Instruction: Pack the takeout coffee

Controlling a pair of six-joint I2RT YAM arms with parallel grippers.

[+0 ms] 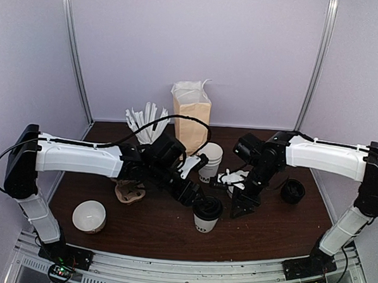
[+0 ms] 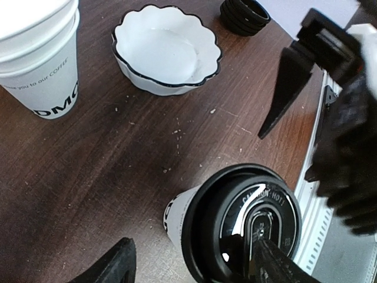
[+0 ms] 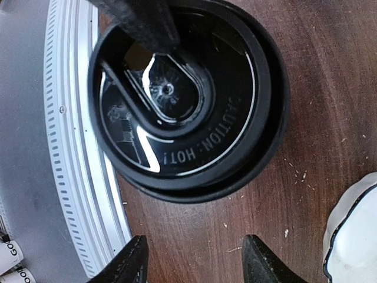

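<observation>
Dark brown wood makes up the table (image 1: 159, 232), and at its back stands a tall paper bag (image 1: 191, 119) with its mouth open upward. Both arms reach in toward the middle. The takeout coffee (image 1: 207, 213) stands upright near the front edge, well apart from the bag, with a stack of lidless cups (image 1: 211, 158) between the two. Its black lid (image 3: 194, 100) looks seated all round, though from here I can't be sure the far rim is pressed home.

The left gripper (image 2: 191, 259) is spread wide over the cup, one finger lying across the lid's top, and grips nothing. The right gripper (image 3: 197, 260) hangs just beside the cup with its jaws apart and nothing between them.

I'd judge the lidding done and the packing not yet begun. The next move calls for a firm hold on the cup's paper wall below the lid. Then it needs a level lift, high enough to clear the bag's rim.
</observation>
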